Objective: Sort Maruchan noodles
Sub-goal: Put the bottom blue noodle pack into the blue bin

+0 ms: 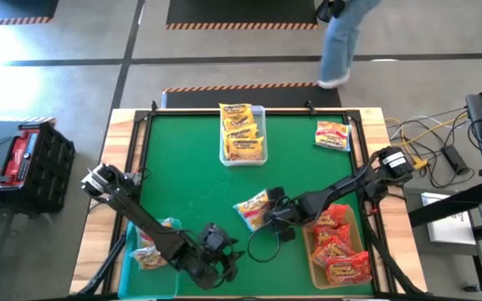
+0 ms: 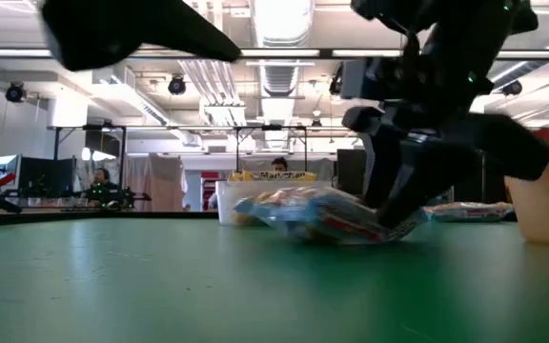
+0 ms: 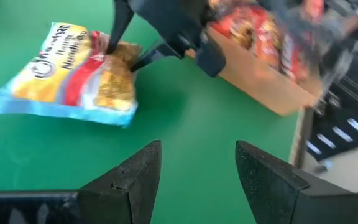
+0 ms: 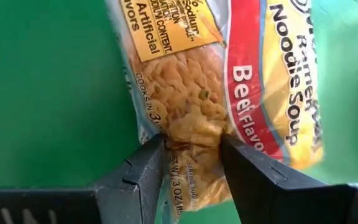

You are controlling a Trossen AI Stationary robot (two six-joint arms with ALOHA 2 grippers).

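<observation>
Glossy crinkled plastic noodle packet point(image 4: 241, 93)

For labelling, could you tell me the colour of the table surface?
Green table surface, clearest in the high view.

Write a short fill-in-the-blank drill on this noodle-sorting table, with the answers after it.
1. The right gripper is shut on a yellow noodle packet with a pale-____ edge.
2. The bin beside the right arm holds ____ packets.
3. The left gripper hangs open and holds ____.
4. One packet lies alone near the table's far ____ corner.

Answers: blue; red; nothing; right
</observation>
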